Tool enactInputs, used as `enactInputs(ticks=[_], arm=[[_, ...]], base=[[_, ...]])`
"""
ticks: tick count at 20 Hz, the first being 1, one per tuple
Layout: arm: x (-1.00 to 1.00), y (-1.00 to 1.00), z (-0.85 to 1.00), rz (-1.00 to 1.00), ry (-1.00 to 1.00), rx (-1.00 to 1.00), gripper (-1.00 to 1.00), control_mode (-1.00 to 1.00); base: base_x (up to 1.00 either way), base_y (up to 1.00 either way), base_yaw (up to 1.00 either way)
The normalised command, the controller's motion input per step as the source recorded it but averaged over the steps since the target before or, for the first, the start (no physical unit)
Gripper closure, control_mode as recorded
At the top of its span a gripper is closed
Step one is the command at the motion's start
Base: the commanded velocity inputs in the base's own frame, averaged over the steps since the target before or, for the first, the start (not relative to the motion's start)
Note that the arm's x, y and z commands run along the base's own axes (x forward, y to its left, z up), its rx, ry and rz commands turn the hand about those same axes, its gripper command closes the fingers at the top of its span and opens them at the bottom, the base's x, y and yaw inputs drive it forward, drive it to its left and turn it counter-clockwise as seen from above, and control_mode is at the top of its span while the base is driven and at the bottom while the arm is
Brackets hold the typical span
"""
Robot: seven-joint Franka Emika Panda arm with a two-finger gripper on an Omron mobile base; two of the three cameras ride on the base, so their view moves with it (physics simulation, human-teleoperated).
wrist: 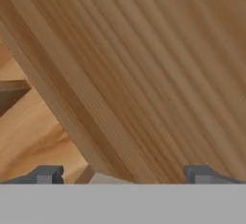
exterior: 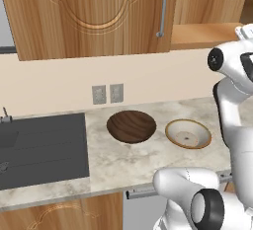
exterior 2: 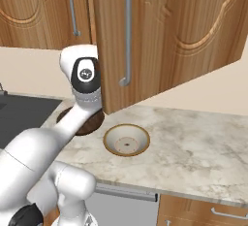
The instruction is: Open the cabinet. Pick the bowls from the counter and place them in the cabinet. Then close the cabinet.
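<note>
In the left base view, the large warm-brown wooden cabinet (exterior: 94, 14) with carved curved panels hangs above the pale marbled stone counter (exterior: 123, 167). Its left door is closed, with a long grey metal bar handle (exterior: 162, 8) near its right edge; to the right of it, the inside shelf of the cabinet is visible. 2 wide shallow bowls stand on the counter, near each other but apart: the dark brown wooden bowl (exterior: 131, 126) on the left and the tan bowl with pale speckled inside (exterior: 188, 134) on the right. A dark grey sink basin (exterior: 42, 150) lies left of the bowls, and 2 grey wall sockets (exterior: 107, 94) are on the wall behind.

In the right base view, the right cabinet door (exterior 2: 164, 36) is swung open and reaches out over the counter. The tan bowl stands just below its lower edge. The white arm partly hides the wooden bowl.

In the hand view, the gripper (wrist: 124, 175) has its 2 dark fingertips spread wide, holding nothing. The wooden door fills the space close in front of them.
</note>
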Motion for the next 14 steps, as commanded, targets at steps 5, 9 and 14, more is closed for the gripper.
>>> enactInputs(ticks=[5, 9, 14], arm=[[0.0, -1.0, 0.0, -0.08, 0.0, 0.12, -1.0, -1.0], [0.0, -1.0, 0.0, -0.06, 0.0, 0.12, -1.0, -1.0], [0.01, -0.85, 0.0, -0.03, -0.01, 0.09, -1.0, -1.0]], base=[[0.0, 0.0, 0.0], [0.0, 0.0, 0.0], [0.0, 0.0, 0.0]])
